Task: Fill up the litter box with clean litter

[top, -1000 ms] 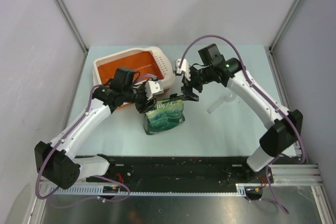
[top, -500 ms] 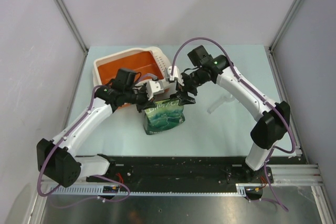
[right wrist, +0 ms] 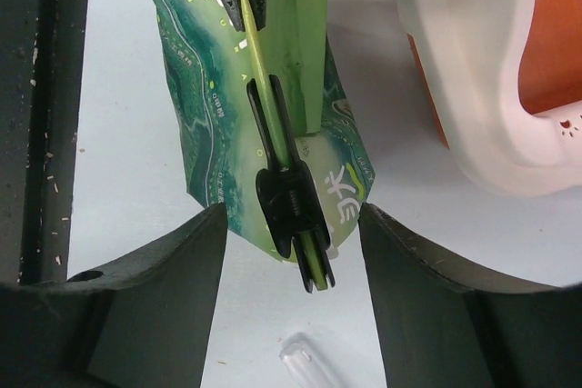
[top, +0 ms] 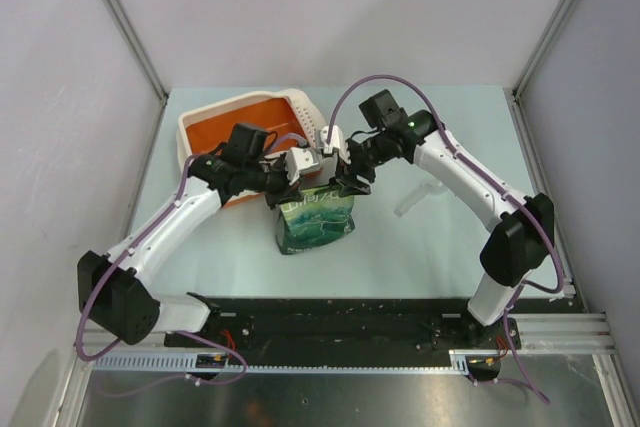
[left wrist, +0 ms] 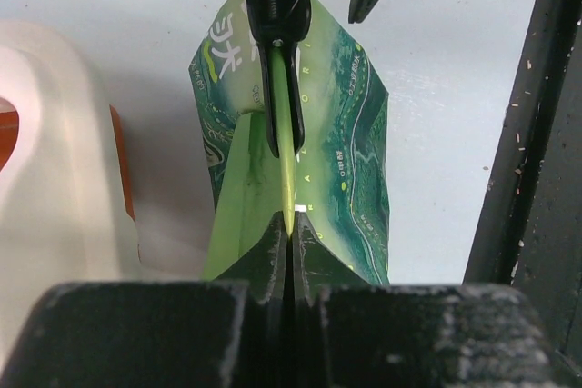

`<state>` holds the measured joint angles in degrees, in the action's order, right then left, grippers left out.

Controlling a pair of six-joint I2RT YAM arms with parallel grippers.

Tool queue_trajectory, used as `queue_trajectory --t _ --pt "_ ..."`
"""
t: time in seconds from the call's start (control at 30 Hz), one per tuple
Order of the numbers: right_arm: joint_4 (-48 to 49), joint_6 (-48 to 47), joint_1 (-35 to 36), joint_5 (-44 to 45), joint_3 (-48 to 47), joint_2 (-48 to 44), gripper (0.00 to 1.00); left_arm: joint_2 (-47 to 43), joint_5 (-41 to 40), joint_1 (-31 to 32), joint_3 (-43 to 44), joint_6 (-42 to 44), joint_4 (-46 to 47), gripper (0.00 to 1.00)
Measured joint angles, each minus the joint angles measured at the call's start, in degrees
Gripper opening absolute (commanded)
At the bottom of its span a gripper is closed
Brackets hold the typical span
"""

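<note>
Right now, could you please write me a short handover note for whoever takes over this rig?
Left gripper: shut on the top seam of the green pouch, which stands upright beside the litter box.
Right gripper: open, its fingers either side of the black clip on that seam, not gripping it.
Done: pouch held upright by its seam.
Left: take off the clip, open the pouch and pour into the box, whose visible orange floor looks bare.
</note>
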<state>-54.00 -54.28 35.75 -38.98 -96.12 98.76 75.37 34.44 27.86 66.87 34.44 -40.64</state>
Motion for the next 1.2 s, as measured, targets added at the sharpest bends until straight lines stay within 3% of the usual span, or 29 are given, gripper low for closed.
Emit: queue_trajectory --t 0.07,0.1,0.17,0.2,0.33,0.6,0.7,0.9,1.2 --pt "0.9 0.5 0.0 0.2 0.8 -0.5 0.63 0.0 -0.2 0.0 0.0 0.0 0.0 0.01" --pt "1.8 0.7 0.0 0.3 1.4 -0.9 0.63 0.0 -0.3 0.1 0.0 0.1 0.0 0.12" --pt "2.9 1.2 0.1 0.5 2.3 -1.4 0.61 0.0 -0.6 0.2 0.0 0.2 0.0 0.23" --pt "3.4 1.4 0.1 0.5 2.5 -1.6 0.59 0.0 -0.7 0.2 0.0 0.2 0.4 0.35" --pt "4.8 1.7 0.1 0.5 2.6 -1.6 0.55 -0.8 -1.3 0.2 0.0 0.5 4.1 0.48" --pt "5.5 1.0 0.5 -0.1 2.6 -1.6 0.52 -3.5 -1.8 0.1 -1.5 0.4 8.2 0.53" --pt "5.5 0.1 0.7 -0.6 2.6 -1.6 0.42 -5.2 -1.9 -0.1 -3.1 0.2 8.5 0.53" --pt "4.9 -2.3 0.8 -1.6 2.3 -1.6 0.02 -8.2 -2.4 -0.6 -6.1 -0.1 8.8 0.53" --pt "2.1 -0.5 -1.9 -4.2 -2.5 -1.5 0.00 -8.6 -2.4 -1.0 -7.1 -0.6 8.8 0.53"
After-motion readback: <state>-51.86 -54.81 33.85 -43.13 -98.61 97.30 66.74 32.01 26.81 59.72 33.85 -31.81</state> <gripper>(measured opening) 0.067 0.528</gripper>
